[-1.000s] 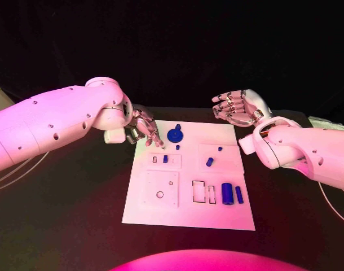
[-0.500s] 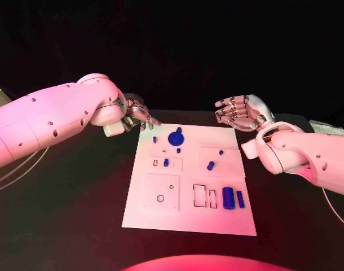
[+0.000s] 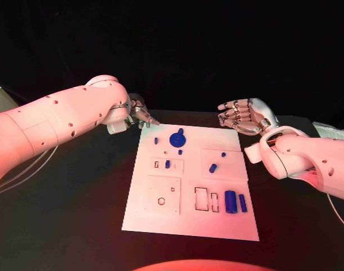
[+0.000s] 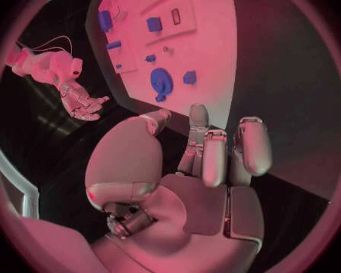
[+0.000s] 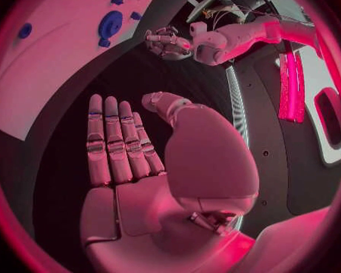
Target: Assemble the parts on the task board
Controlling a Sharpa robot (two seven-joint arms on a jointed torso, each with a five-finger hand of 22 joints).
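- Board (image 3: 190, 214) lies flat in the middle of the table (image 3: 66, 226), its long sides running from the near edge to the far edge.
- Left hand (image 3: 140, 117) hangs just off the board's far left corner, off the plate; its fingers are loosely bent and apart, and it holds nothing. The wrist view shows its palm (image 4: 209, 194) bare.
- Right hand (image 3: 243, 115) hovers just past the board's far right corner, over the table; its fingers are straight and side by side, thumb apart, palm (image 5: 140, 206) bare, holding nothing.
- Round part (image 3: 177, 139) with a short stem sits near the board's far edge, between the two hands.
- Small peg (image 3: 155, 141) stands just left of it, near the left edge.
- Slanted part (image 3: 212, 167) lies in the right half, mid-board.
- Short part (image 3: 167, 164) sits in a framed slot in the left half.
- Two long parts (image 3: 234, 202) lie side by side near the right edge, toward the near end, beside two outlined slots (image 3: 205, 199).
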